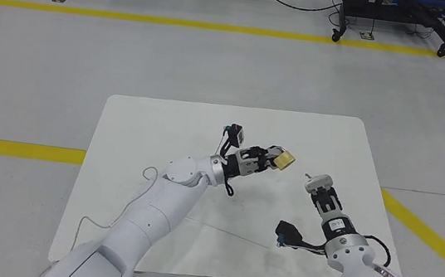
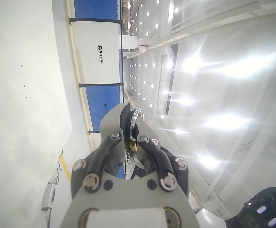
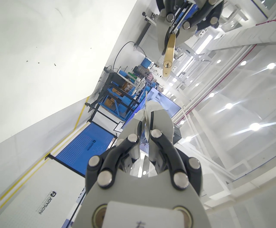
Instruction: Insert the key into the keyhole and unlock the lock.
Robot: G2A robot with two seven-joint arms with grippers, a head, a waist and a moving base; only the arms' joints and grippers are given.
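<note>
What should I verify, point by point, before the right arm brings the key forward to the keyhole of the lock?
1. Left gripper shut on the lock: ok.
2. Right gripper shut on the key, which sticks out in front of it: ok.
3. Keyhole turned toward the key: ok, the right wrist view looks straight at it.
4. Key inside the keyhole: not ok, there is a clear gap between them.
5. Key rotated to match the keyhole: cannot tell.
</note>
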